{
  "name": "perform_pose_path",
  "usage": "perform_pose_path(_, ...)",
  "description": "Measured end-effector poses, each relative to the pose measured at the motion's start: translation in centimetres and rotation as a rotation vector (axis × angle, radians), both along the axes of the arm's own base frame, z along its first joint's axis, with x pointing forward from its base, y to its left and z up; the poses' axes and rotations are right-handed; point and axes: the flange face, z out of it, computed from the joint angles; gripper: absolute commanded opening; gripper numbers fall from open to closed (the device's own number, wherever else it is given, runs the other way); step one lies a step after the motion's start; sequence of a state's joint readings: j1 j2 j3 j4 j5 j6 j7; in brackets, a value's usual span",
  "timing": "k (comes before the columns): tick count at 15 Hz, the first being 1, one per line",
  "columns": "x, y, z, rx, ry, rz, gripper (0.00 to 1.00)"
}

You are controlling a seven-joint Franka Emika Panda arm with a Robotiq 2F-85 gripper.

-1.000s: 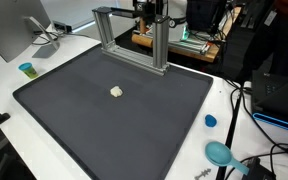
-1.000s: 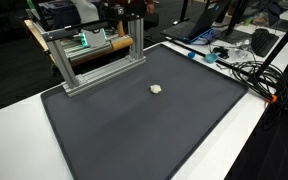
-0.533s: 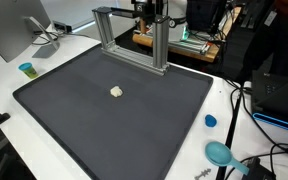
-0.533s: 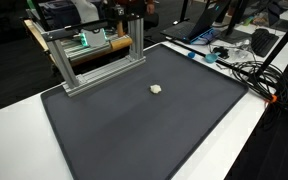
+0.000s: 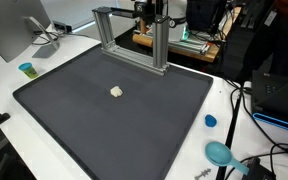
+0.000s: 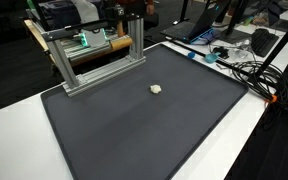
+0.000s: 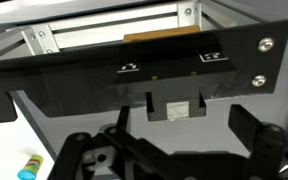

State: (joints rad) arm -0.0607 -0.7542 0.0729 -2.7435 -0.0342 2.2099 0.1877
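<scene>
In an exterior view, a silver flat monitor (image 5: 6, 30) stands at the far left of the white desk (image 5: 4, 95). A small teal cup (image 5: 26, 69) sits just in front of it, near the left corner of a large dark grey rectangular mat (image 5: 104, 125) that covers the middle of the desk. A small off-white lump (image 5: 116, 91) lies alone on the mat, a little left of its centre; it also shows in an exterior view from another side (image 6: 156, 88). It is well apart from everything else.

Further right, a silver aluminium-profile frame (image 5: 161, 45) stands upright along the mat's far edge, made of two posts, a top bar and a base bar. The hand (image 5: 147, 8) is out of view there, above the picture's top edge.

The wrist view shows it. The hand (image 7: 169, 145) is spread wide and holds nothing, with one dark finger (image 7: 84, 150) low on the left and its mate low on the right. Close in front of it, a flat black panel (image 7: 134, 85) with two white labels and two screws crosses the frame (image 7: 104, 35). Whether the fingers touch the panel cannot be told.

On the right of the mat, a small blue round cap (image 5: 210, 121) lies on the desk. A larger teal round piece (image 5: 219, 153) lies nearer the front edge, beside black cables (image 5: 246, 100).
</scene>
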Motion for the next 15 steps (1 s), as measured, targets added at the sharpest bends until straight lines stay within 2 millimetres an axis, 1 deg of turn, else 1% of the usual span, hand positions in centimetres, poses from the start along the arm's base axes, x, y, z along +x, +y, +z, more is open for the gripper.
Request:
perform_pose_path(6, 0.0, 0.1, -0.2, -0.006, 0.010, -0.007, 1.00)
perform_pose_path(15, 0.3, 0.1, -1.3, -0.004, 0.042, -0.004, 1.00)
